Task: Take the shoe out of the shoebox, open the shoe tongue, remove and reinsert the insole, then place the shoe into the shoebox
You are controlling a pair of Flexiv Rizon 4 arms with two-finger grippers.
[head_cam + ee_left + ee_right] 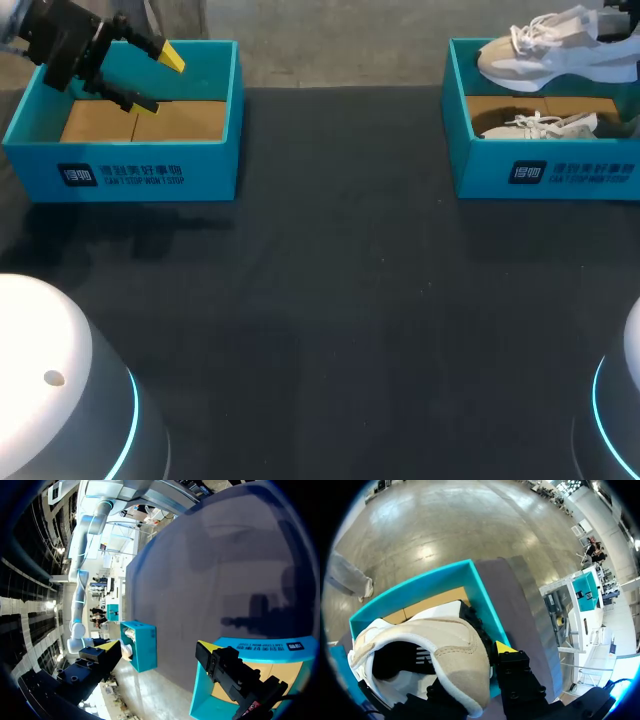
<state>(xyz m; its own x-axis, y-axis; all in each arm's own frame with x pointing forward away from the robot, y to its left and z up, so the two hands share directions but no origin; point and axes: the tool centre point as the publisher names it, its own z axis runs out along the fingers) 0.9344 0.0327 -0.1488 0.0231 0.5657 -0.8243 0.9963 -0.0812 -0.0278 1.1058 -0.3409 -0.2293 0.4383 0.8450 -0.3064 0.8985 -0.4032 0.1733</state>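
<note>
Above right shoebox (480, 170), right fingers (517, 672) clamped on shoe (555, 50); left fingers (170, 56) apart, empty, over left shoebox (215, 170).

This looks like a robot laboratory or test bench, not a home or a shop. The table (330, 300) is a plain work surface with a dark matte top. At the table's near edge stand two rounded white machine bases, the left base (50, 400) and the right base (625, 400), each ringed with a glowing cyan light. At the table's far edge sit two matching teal boxes, the left shoebox (130, 175) and the right shoebox (545, 175), one towards each far corner like a staged trial. A black left gripper (158, 82) with yellow tips hangs over the left shoebox. A pale shoe (560, 55) is held in the air over the right shoebox.
</note>
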